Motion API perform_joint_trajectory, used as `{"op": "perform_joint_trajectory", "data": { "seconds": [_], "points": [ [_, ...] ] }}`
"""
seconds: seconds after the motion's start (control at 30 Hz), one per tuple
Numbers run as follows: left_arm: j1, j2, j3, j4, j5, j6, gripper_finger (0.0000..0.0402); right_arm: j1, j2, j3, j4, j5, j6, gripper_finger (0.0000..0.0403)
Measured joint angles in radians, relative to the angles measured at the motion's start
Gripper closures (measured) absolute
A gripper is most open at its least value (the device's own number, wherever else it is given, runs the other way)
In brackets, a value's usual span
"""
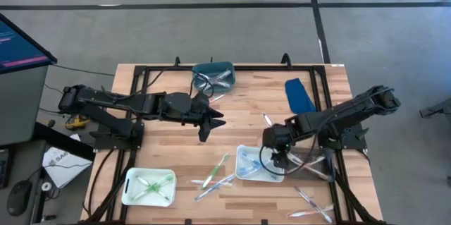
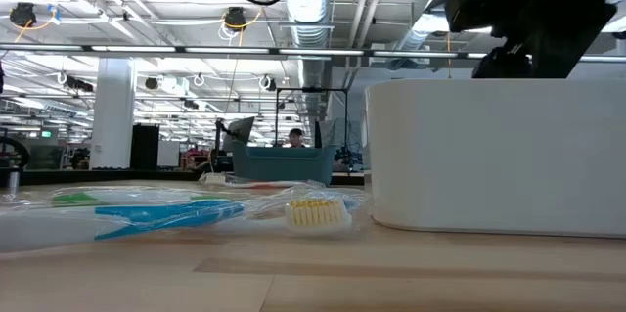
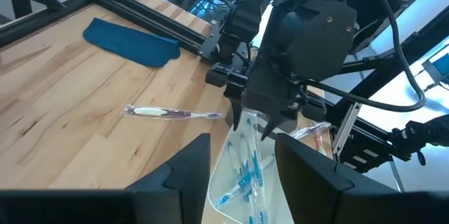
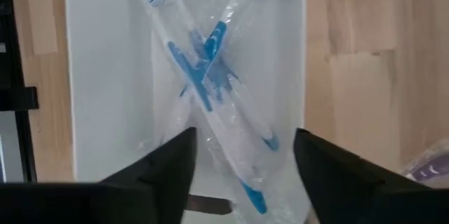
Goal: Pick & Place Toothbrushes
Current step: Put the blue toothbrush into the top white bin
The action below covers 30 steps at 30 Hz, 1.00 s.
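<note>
My right gripper (image 1: pixel 279 157) (image 4: pixel 242 161) is open and hovers just above a white tray (image 1: pixel 246 174) (image 4: pixel 105 76). In that tray lie several blue toothbrushes (image 4: pixel 203 76) (image 3: pixel 245 171) in clear wrappers, one of them straight below the gap between the fingers. My left gripper (image 1: pixel 211 123) (image 3: pixel 242 175) is open over the table's middle and holds nothing. Green toothbrushes (image 1: pixel 149 185) lie in another white tray (image 1: pixel 127 195), and more toothbrushes rest in a teal bin (image 1: pixel 213 75). Loose wrapped toothbrushes lie flat on the wood (image 1: pixel 215 172) (image 1: pixel 313 197) (image 3: pixel 172 113) (image 2: pixel 166 216).
A blue cloth (image 1: pixel 299 94) (image 3: pixel 130 41) lies near the far right corner. A black frame (image 1: pixel 141 77) runs along the table's edges. Pink-tinted wrapped toothbrushes (image 1: pixel 313 165) lie under the right arm. Bare wood shows between the left gripper and the blue cloth.
</note>
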Motion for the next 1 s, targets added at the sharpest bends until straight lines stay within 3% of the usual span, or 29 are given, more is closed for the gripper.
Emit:
{"op": "perform_joint_trajectory", "data": {
  "seconds": [0.13,0.3,1.0],
  "points": [
    [0.0,0.0,0.0,0.0,0.0,0.0,0.0248,-0.016,0.0,0.0,-0.024,-0.009,-0.003,0.0271],
    [0.0,0.0,0.0,0.0,0.0,0.0,0.0248,-0.02,0.0,0.0,-0.068,-0.102,-0.004,0.0387],
    [0.0,0.0,-0.02,0.003,-0.011,0.019,0.0248,0.015,0.053,0.0,-0.117,-0.053,0.028,0.0399]
  ]
}}
